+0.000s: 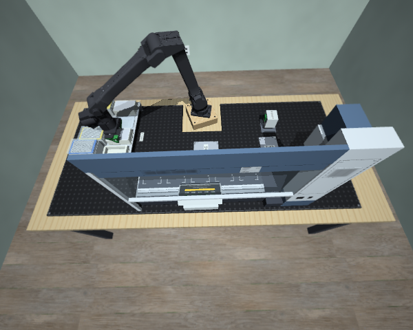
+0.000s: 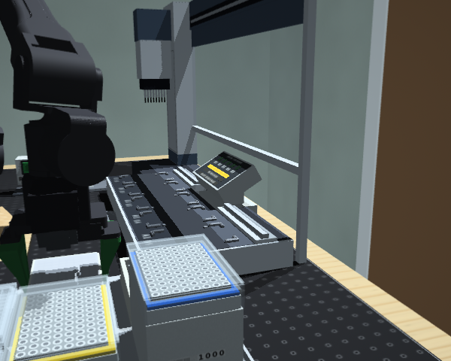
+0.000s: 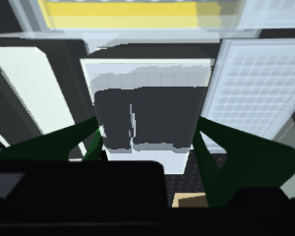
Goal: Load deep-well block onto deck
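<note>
My gripper [image 3: 147, 118] [image 2: 60, 252] [image 1: 113, 137] is down over the SHELF [image 1: 135, 122] at the table's left end. Its green fingers are shut on the long sides of a white deep-well block [image 3: 149, 74] [image 2: 64, 265] with a sealed top, which sits level. I cannot read its ID label. The arm hides most of the block in the top view. The deck [image 2: 171, 205] [image 1: 199, 183] with its rows of corner brackets stands empty under the blue gantry.
A yellow-rimmed tip rack [image 2: 62, 318] [image 1: 91, 133] [image 3: 133, 12] and a blue-rimmed one [image 2: 181, 271] [image 1: 82, 146] stand close by. A clear-lidded plate [image 3: 256, 93] is beside the block, a white item [image 3: 29, 98] on its other side. The READY key [image 1: 270, 118] and gantry beam [image 1: 206, 159] are farther right.
</note>
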Robot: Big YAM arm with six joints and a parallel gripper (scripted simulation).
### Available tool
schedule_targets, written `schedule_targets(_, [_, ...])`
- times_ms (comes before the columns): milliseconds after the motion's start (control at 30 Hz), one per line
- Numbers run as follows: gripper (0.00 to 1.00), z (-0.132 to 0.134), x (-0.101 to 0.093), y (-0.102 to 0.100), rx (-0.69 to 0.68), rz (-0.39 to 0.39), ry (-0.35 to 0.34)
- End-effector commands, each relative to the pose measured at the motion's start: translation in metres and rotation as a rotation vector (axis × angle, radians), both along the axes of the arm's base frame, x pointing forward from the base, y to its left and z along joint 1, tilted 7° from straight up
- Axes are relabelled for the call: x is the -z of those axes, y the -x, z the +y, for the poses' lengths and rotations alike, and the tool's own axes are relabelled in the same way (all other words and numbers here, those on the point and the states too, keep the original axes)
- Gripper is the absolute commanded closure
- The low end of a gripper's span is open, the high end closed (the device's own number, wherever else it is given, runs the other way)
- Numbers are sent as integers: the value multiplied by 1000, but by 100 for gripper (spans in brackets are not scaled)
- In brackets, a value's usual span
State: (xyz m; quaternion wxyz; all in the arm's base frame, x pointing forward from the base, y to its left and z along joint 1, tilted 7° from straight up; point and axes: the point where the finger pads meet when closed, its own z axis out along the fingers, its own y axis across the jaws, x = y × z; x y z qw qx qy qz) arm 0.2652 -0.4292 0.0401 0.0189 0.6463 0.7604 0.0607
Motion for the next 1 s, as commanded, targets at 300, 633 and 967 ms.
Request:
schedule_targets(300, [100, -27, -59, -5, 8, -47, 83])
schedule_targets(633, [100, -28, -69, -3, 5, -44, 78])
schedule_targets(967, [100, -28, -90, 0, 5, -47, 85])
